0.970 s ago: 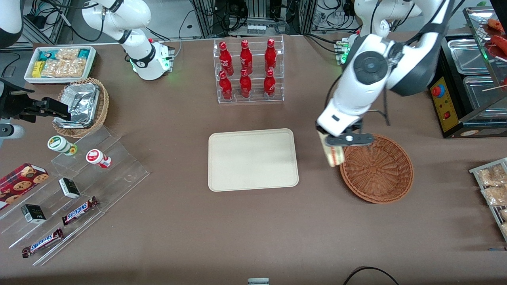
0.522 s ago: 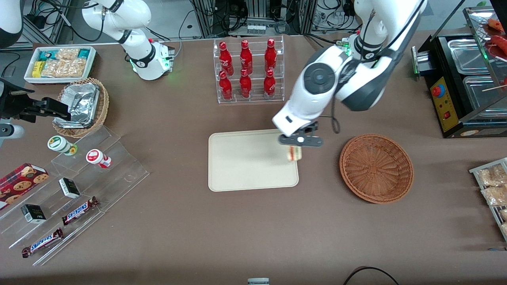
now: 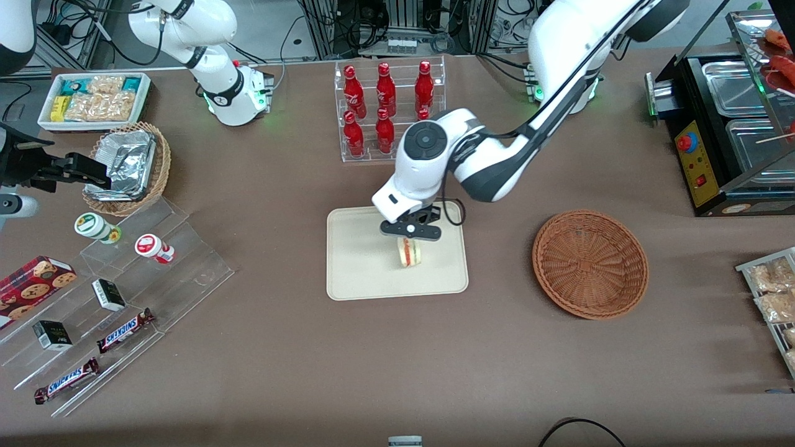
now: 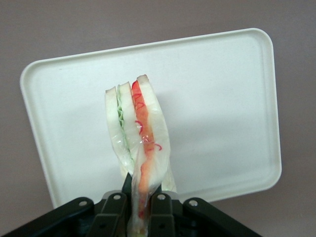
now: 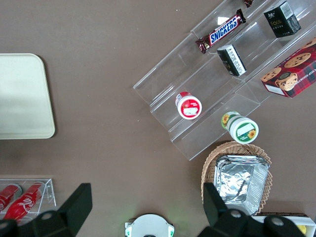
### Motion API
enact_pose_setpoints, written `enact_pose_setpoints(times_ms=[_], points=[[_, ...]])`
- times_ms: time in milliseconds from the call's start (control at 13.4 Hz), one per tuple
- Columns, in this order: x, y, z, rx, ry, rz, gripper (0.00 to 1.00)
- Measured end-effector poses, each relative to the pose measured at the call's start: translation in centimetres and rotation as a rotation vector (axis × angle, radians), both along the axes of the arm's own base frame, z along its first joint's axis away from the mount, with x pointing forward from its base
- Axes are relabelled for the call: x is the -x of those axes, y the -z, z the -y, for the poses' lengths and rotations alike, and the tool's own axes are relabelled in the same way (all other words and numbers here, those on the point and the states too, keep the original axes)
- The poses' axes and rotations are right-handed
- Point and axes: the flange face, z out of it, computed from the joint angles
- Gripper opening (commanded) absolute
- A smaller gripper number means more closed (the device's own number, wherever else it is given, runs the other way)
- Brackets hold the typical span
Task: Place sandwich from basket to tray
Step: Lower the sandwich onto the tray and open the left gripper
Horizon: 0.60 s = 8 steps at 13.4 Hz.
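While gripper fingers pinch sandwich, seemingly above tray.

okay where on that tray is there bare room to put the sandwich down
The gripper, shut on the sandwich, hangs over the tray toward its basket-side half. The tray carries nothing: its surface is bare from rim to rim, widest toward the parked arm's end. The bottle rack stands farther from the front camera, apart from the tray; the basket lies beside it.
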Motion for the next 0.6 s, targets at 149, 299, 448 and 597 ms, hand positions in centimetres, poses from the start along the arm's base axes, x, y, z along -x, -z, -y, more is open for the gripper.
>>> enact_pose_setpoints(times_ms=[149, 299, 448, 597], points=[[0.4, 2.4, 0.9, 0.003, 0.012, 0.011, 0.00], [1.0, 3.9, 1.6, -0.018, 0.041, 0.022, 0.00], [1.1, 5.1, 1.9, -0.024, 0.057, 0.028, 0.00], [0.9, 5.9, 2.0, -0.015, 0.061, 0.031, 0.29]])
